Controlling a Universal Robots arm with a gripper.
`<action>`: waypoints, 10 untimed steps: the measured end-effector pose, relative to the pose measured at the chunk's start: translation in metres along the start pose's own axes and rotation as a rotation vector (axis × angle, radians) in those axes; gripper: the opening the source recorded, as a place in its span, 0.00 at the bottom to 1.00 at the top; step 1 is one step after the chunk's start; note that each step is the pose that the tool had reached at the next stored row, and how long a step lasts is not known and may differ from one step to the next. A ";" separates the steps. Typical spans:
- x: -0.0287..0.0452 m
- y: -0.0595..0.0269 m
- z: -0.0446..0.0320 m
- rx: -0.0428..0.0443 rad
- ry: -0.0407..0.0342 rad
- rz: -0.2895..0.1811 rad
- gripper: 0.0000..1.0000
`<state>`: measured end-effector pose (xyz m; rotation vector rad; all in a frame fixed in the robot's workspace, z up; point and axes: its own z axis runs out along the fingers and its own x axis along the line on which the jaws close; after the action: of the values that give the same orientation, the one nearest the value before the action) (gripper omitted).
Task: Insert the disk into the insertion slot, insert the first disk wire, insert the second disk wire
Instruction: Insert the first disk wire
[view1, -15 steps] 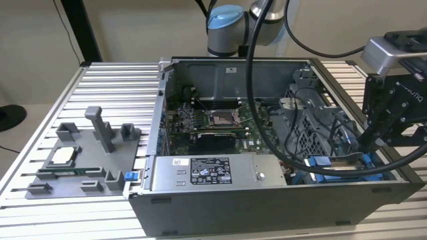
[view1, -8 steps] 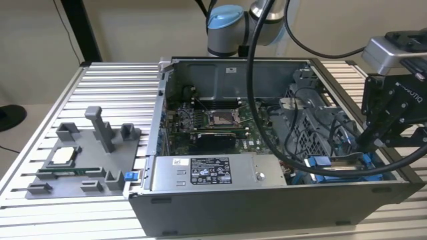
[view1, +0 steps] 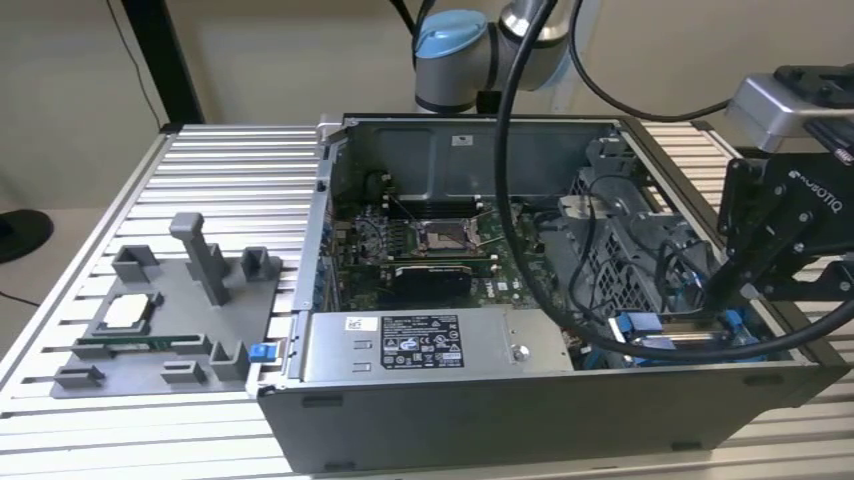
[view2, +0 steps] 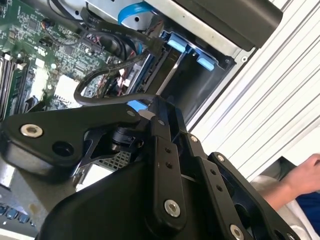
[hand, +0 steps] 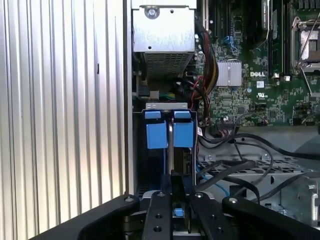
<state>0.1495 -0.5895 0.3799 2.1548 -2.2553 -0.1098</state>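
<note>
Closest in, the black two-finger gripper (hand: 177, 184) is pinched shut on the end of a black disk cable, at the near end of the grey rectangular insertion slot (hand: 167, 106). Clean seating likely means keeping the cable's plug square to the disk already in the slot and running it straight in, clear of the loose black cables (hand: 225, 172) beside the green motherboard (hand: 250, 95) beyond.
</note>
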 end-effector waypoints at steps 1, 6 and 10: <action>0.0005 0.0000 0.0008 -0.0031 -0.0001 0.003 0.00; 0.0019 -0.0018 0.0059 -0.0074 -0.0019 0.017 0.00; 0.0017 -0.0063 0.0079 -0.0054 -0.0033 0.017 0.00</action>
<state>0.1552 -0.5912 0.3716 2.1340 -2.2719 -0.1192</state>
